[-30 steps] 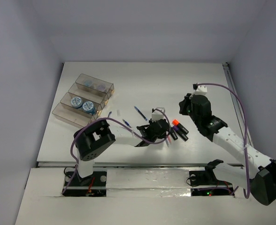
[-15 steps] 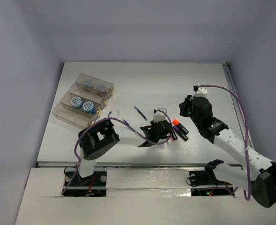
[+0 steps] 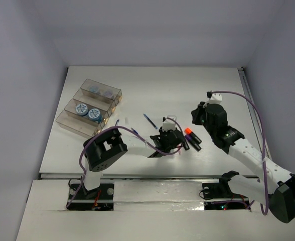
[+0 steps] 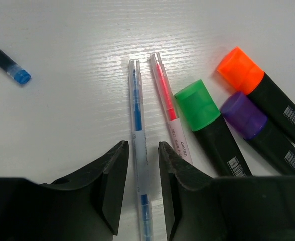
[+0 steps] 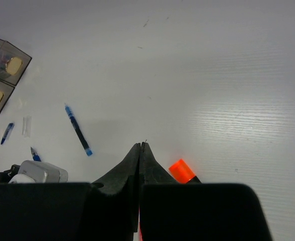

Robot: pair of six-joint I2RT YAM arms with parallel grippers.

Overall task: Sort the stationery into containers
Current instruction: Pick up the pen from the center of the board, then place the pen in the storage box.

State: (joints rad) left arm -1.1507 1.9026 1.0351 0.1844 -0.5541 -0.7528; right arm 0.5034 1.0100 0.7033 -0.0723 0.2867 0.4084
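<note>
Markers (image 4: 198,106) number three, beside two slim pens (image 4: 136,115).

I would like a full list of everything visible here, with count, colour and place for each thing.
containers: four joined, clear smoky-brown, table's far left
rolls: four, blue-and-white, two in the second compartment from the front, two paler in the farthest
markers: three, black with green, purple and orange caps, side by side mid-table
slim pens: two, blue and pink, left of the markers
dark blue pen: one, lying apart
white piece: one, near the containers
short blue pieces: two, by the white piece
table: one, white
left pincer: open, astride the blue one
right pincer: shut, empty
</note>
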